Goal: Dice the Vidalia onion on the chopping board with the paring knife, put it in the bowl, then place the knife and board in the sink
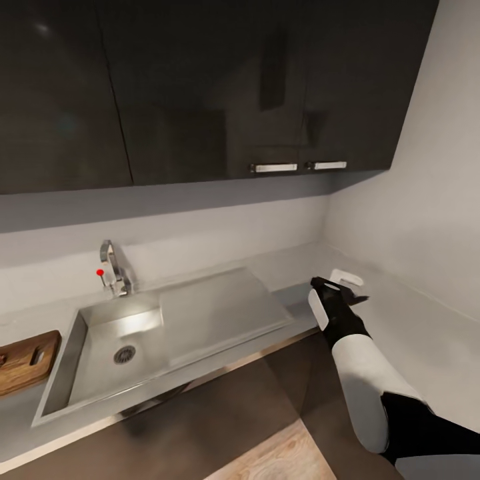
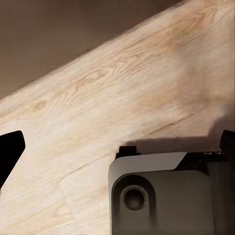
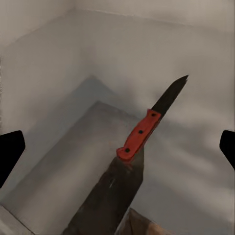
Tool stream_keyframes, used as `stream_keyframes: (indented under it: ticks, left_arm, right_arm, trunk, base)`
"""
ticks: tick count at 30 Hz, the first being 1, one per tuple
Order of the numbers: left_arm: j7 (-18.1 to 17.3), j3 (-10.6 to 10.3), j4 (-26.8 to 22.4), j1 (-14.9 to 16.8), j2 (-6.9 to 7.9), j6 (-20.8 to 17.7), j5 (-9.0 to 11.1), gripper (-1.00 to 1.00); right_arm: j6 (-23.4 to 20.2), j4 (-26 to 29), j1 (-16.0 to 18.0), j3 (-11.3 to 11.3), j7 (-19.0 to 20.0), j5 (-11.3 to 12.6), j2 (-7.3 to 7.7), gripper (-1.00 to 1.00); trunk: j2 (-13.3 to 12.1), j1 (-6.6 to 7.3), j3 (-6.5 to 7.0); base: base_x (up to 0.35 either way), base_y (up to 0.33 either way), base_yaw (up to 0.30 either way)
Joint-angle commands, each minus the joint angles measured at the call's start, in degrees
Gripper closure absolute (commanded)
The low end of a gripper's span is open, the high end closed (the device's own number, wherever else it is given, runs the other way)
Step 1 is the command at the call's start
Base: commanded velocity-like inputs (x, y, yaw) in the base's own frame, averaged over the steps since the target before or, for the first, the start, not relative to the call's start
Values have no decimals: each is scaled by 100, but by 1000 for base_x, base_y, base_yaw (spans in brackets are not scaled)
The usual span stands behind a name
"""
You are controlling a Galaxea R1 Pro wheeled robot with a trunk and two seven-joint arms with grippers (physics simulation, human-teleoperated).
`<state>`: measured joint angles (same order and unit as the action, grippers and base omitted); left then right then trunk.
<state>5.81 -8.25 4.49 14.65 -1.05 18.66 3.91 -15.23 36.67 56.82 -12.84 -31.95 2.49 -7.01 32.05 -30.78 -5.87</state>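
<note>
Red-handled dark-bladed paring knife being seen ahead of right gripper, fingertips spread, gripping nothing; brown wooden chopping board being cropped at nine o'clock; left gripper spread.

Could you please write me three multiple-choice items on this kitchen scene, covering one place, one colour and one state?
1. Where is the board?
A. In the sink basin
B. On the countertop beside the sink, at the head view's left
C. On the drainboard

2. What colour is the knife's handle?
A. Red
B. White
C. Blue

3. How is the right gripper?
A. Shut on the knife
B. Shut on the board
C. Open, holding nothing

Answers:
1. B: the board lies on the countertop past the sink's basin end.
2. A: the knife has a red handle and a dark blade.
3. C: the right gripper has its fingers spread wide in the right wrist view, with the knife lying ahead of them, untouched.
</note>
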Motion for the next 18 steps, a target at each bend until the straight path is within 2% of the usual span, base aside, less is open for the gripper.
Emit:
stream_keyframes:
  ticks: [1,9,12,16,18]
  left_arm:
    - [15,-47,25,11,-6,42,39,-100]
    - [14,-51,25,11,-17,40,39,-100]
    - [16,-50,25,11,-26,35,39,-100]
    - [17,-46,25,11,-27,33,39,-100]
    - [17,-48,25,11,-27,33,39,-100]
  right_arm:
    - [-19,8,5,-8,-22,25,-3,-100]
    - [-15,-1,5,-8,-247,17,10,-100]
    - [54,-80,5,-11,-550,13,19,-100]
    - [487,-427,5,-16,-1099,18,25,-100]
    - [549,-494,5,-15,-1169,21,27,-100]
  trunk:
    - [9,-6,-11]
    - [9,-6,-11]
    - [9,-6,-11]
    - [9,-6,-11]
    - [9,-6,-11]
  base:
    - [320,-6,0]
    - [320,-88,0]
    - [292,-188,0]
    - [261,-229,0]
    - [218,-214,0]
